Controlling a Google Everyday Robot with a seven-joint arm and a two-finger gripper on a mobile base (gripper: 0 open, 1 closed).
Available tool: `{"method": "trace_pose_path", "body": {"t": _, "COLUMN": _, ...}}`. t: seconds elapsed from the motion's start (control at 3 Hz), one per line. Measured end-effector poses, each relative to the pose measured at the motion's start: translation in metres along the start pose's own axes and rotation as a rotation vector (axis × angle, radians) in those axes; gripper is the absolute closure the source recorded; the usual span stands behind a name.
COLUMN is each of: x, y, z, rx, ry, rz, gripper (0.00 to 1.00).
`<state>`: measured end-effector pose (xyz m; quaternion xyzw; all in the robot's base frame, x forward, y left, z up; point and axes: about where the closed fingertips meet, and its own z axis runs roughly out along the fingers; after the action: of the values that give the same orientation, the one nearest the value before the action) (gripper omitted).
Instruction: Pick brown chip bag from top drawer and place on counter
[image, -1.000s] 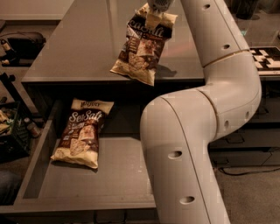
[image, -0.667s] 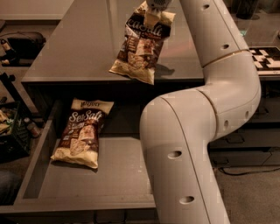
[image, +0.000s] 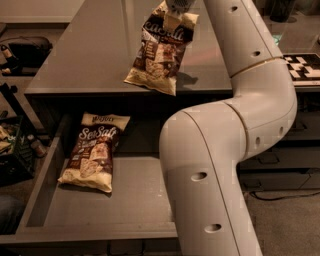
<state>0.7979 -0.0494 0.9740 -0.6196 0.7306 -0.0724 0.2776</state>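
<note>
White rounded arm (image: 220, 145), dark holes (image: 199, 176), seemingly grey hand (image: 176, 10) at top

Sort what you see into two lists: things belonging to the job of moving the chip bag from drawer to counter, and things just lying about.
Job: gripper, top of view, releasing the brown chip bag over the counter; top drawer, open.
Lying about: second chip bag, flat in the drawer; black crate, left; checkered marker, right.

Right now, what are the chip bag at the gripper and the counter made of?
The brown chip bag, being released at its top by the gripper over the counter: likely thin plastic film, crinkled, glossy. The counter: hard glossy grey, perhaps laminate, showing reflections.
</note>
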Motion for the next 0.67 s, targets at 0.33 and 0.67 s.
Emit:
{"method": "trace_pose_path", "body": {"t": 0.33, "x": 0.0, "y": 0.0, "z": 0.0, "rx": 0.0, "ry": 0.0, "rz": 0.0, "gripper": 0.13}}
{"method": "trace_pose_path", "body": {"t": 0.67, "x": 0.0, "y": 0.0, "z": 0.0, "rx": 0.0, "ry": 0.0, "rz": 0.0, "gripper": 0.0}}
